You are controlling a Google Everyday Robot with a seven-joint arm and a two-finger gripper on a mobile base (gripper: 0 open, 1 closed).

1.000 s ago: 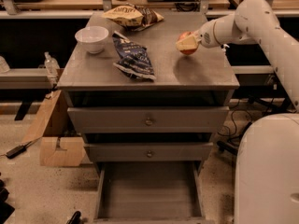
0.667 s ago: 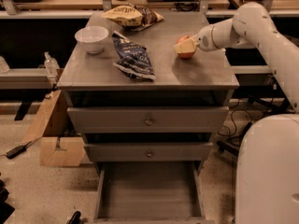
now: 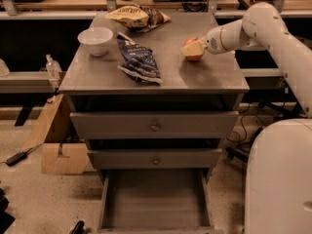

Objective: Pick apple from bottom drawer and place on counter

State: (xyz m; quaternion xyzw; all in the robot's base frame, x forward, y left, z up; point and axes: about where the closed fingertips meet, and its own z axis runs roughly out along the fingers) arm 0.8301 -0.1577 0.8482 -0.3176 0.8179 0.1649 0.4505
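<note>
My hand [image 3: 195, 48] is opening around the apple [image 3: 194, 57], over the worktop [image 3: 209, 77] toward the right edge, nearer the back than the front. The bottom drawer [image 3: 153, 201] stands open below with the apple out of it, so the picking is done. I judge that only the placing remains. I cannot tell whether the apple touches the surface or hangs just above it, but I am letting go. A dark snack bag [image 3: 139, 62] lies mid-worktop, well apart. A white bowl [image 3: 96, 39] sits near the back left corner and a second bag [image 3: 138, 16] at the back edge. None of them blocks the set-down.
</note>
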